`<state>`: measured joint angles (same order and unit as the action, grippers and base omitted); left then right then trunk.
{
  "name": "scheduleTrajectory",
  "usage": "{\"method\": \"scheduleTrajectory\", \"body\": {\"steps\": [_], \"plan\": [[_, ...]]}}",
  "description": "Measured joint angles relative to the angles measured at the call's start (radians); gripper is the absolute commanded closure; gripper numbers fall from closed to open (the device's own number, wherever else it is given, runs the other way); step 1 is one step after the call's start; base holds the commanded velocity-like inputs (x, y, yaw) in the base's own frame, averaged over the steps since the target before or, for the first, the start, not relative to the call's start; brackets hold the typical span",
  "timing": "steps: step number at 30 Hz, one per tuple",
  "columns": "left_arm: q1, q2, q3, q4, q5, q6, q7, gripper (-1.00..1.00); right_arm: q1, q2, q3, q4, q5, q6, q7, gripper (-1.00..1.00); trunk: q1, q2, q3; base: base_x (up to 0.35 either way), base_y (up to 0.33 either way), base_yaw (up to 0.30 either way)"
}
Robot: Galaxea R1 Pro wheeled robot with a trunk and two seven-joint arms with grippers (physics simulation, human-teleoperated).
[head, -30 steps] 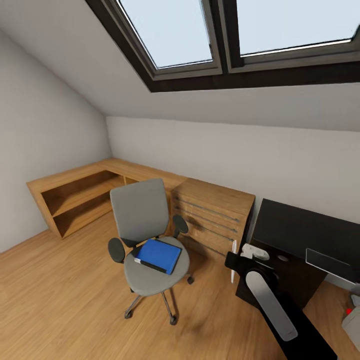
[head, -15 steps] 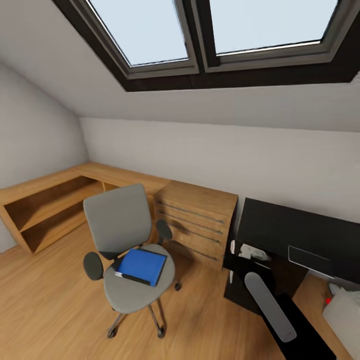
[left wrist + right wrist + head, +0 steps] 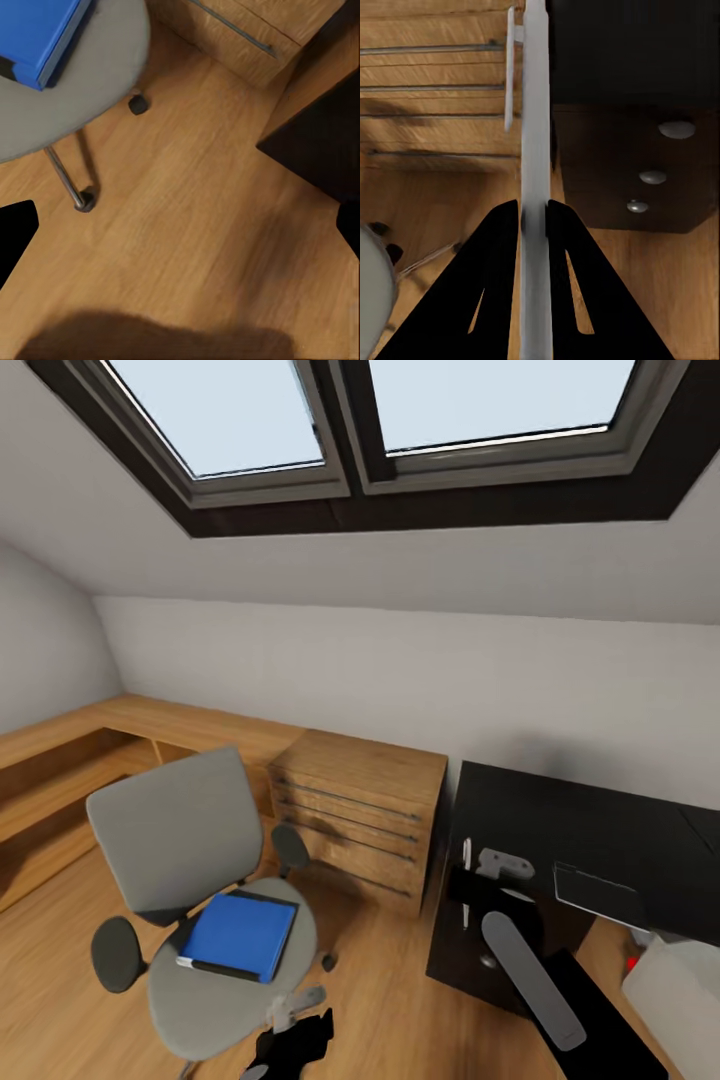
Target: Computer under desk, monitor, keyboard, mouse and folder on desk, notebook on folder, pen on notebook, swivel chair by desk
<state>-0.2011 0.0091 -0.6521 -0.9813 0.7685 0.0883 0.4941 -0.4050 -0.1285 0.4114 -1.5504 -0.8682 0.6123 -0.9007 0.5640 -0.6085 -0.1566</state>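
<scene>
— What's nearest you, and what are your grippers doing?

— My right gripper (image 3: pixel 534 214) is clenched on the pen (image 3: pixel 535 112), a thin white stick standing up between the two black fingers. My left gripper (image 3: pixel 182 229) is released, fingertips wide apart over the wood floor (image 3: pixel 225 292).

— Anything holding something?

— The swivel chair (image 3: pixel 175 840) has the blue folder (image 3: pixel 238 937) lying flat on its grey seat, to my left. Past it, the wooden drawer chest (image 3: pixel 360 800) stands against the wall with its drawers closed, and the black desk (image 3: pixel 560 830) is just beside it on the right.

— Do the views differ?

— The right wrist view picks out three round silver knobs (image 3: pixel 652 177) on the desk's drawers. The head view takes in the skylight (image 3: pixel 350 420) far above, and the light grey computer (image 3: pixel 675 995) low at my right.
</scene>
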Motion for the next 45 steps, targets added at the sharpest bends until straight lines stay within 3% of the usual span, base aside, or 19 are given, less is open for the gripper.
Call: {"method": "scheduleTrajectory", "body": {"steps": [3, 6, 11, 19, 24, 28, 33, 37, 42, 45], "plan": [[0.000, -0.011, -0.001, -0.076, -0.003, 0.020, 0.018, -1.00, 0.000, 0.001, 0.000, 0.005, 0.044, -0.001, 0.003, 1.00, 0.000, 0.000, 0.000, 0.322, -0.119, -0.010], [0.001, -0.013, -0.001, -0.116, -0.003, 0.052, 0.026, -1.00, 0.000, 0.001, -0.002, 0.018, 0.060, -0.001, 0.019, 1.00, 0.000, 0.000, 0.000, 0.322, -0.122, -0.003], [0.000, -0.012, 0.008, -0.075, -0.001, 0.066, 0.031, -1.00, 0.000, -0.001, -0.010, 0.055, 0.074, -0.001, 0.076, 1.00, 0.000, 0.000, 0.000, 0.322, -0.069, -0.001], [0.000, -0.004, 0.009, -0.057, -0.004, 0.064, 0.032, -1.00, -0.001, -0.001, -0.033, 0.076, 0.126, 0.000, 0.089, 1.00, 0.000, 0.000, 0.000, 0.322, -0.009, 0.000], [0.000, -0.004, 0.005, -0.068, -0.005, 0.060, 0.033, -1.00, -0.003, -0.002, -0.058, 0.104, 0.136, 0.001, 0.096, 1.00, 0.000, 0.000, 0.000, 0.322, -0.007, 0.000], [0.000, -0.004, 0.001, -0.080, -0.005, 0.039, 0.033, -1.00, -0.019, -0.005, -0.080, 0.219, 0.154, 0.002, 0.163, 1.00, 0.000, 0.000, 0.000, 0.322, -0.093, 0.000], [0.000, -0.004, 0.000, -0.081, -0.022, 0.034, 0.033, -1.00, -0.066, -0.037, -0.087, 0.338, 0.175, 0.003, 0.270, 1.00, 0.000, 0.000, 0.000, 0.277, -0.178, 0.000], [0.000, -0.004, -0.001, -0.081, -0.035, 0.034, 0.033, -1.00, -0.091, -0.054, -0.129, 0.410, 0.179, 0.001, 0.305, 1.00, 0.000, 0.000, 0.000, 0.098, -0.092, 0.000], [0.001, -0.004, -0.001, -0.081, -0.037, 0.034, 0.031, -1.00, -0.148, -0.066, -0.154, 0.542, 0.183, -0.034, 0.364, 1.00, 0.001, 0.000, 0.000, 0.018, -0.017, 0.000], [0.000, -0.004, -0.001, -0.082, -0.037, 0.034, 0.031, -1.00, -0.199, -0.071, -0.159, 0.664, 0.214, -0.072, 0.432, 1.00, 0.001, 0.000, 0.000, 0.003, -0.003, 0.000]]}}
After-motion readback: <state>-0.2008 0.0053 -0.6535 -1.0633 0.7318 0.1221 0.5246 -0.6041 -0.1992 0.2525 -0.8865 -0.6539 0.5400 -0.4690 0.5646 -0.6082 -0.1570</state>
